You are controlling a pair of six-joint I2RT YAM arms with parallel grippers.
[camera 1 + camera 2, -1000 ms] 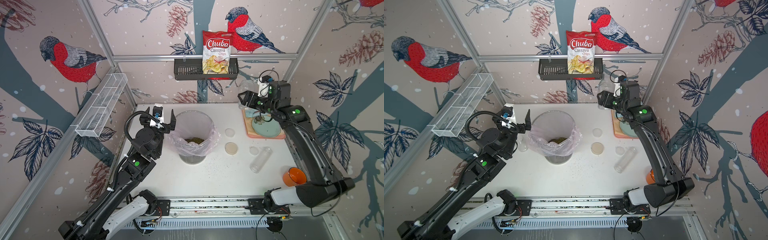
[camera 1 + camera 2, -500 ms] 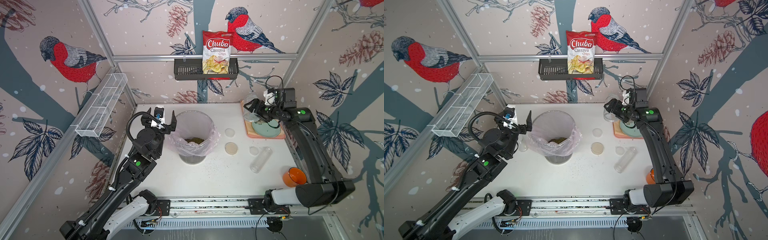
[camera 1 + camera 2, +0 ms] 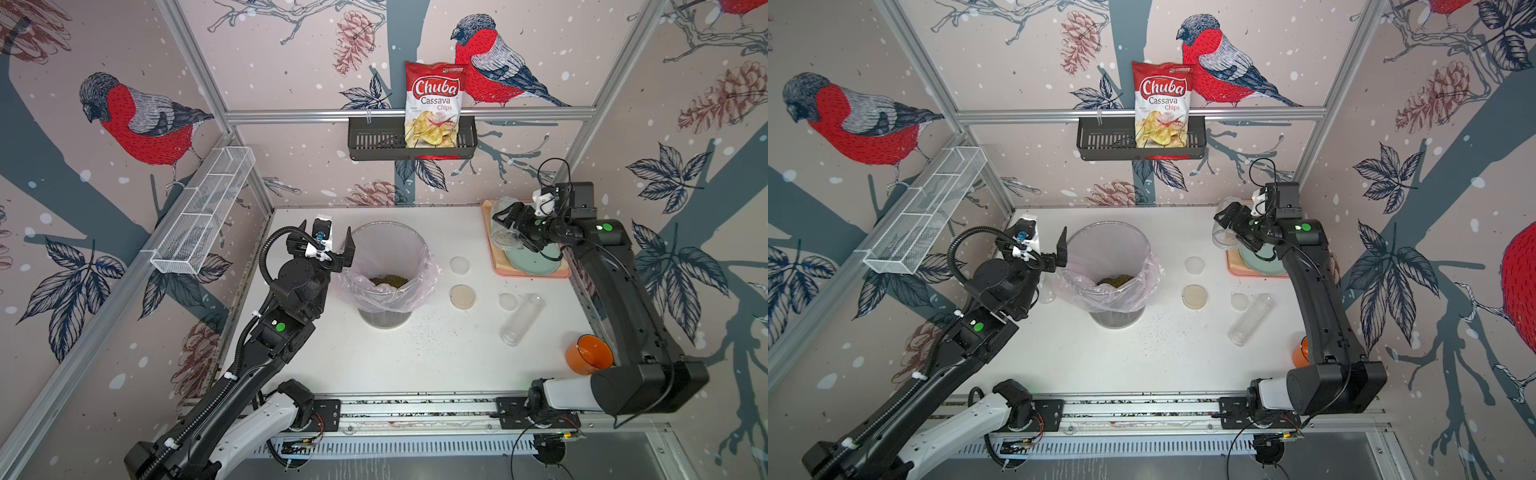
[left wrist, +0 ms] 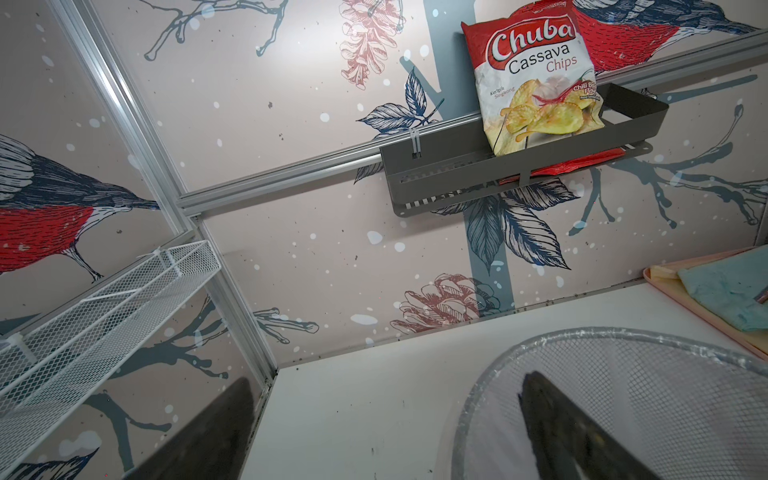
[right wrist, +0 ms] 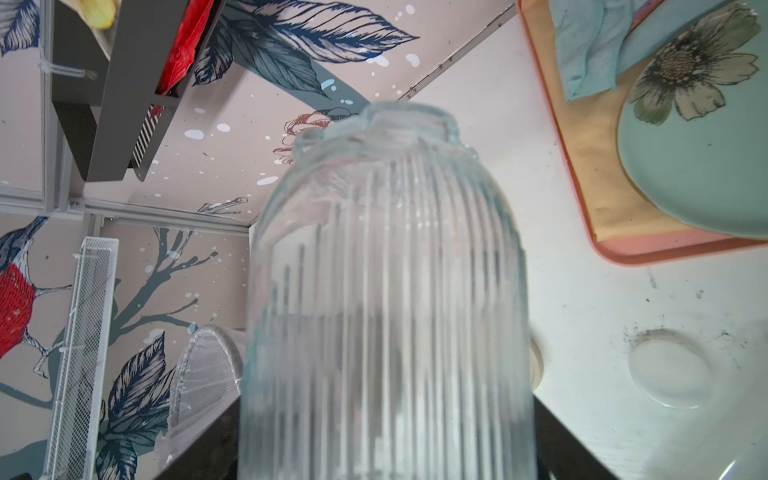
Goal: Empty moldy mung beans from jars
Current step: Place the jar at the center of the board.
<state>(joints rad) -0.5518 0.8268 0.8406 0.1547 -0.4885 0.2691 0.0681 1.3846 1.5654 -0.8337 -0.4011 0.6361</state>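
Observation:
My right gripper (image 3: 513, 229) (image 3: 1236, 227) (image 5: 386, 436) is shut on a clear ribbed round-shouldered jar (image 3: 504, 226) (image 3: 1224, 226) (image 5: 386, 270), held in the air at the tray's left edge, its open mouth pointing away from the wrist. No beans show inside it. Mung beans (image 3: 388, 280) (image 3: 1116, 279) lie in the bin. A tall narrow tube jar (image 3: 521, 319) (image 3: 1251, 319) lies on its side on the table. My left gripper (image 3: 328, 237) (image 3: 1042, 245) (image 4: 386, 415) is open and holds nothing, raised beside the bin's left rim.
The mesh bin (image 3: 386, 226) (image 4: 582, 336) with pink liner stands mid-table. A cream lid (image 3: 462, 296) and two clear lids (image 3: 459, 264) lie to its right. A pink tray (image 3: 536, 272) holds a teal plate and cloth. An orange mug (image 3: 589, 353) stands front right. Loose grains dot the table.
The right wrist has turned slightly and come down a little, bringing the ribbed jar lower beside the tray. The left arm has barely shifted.

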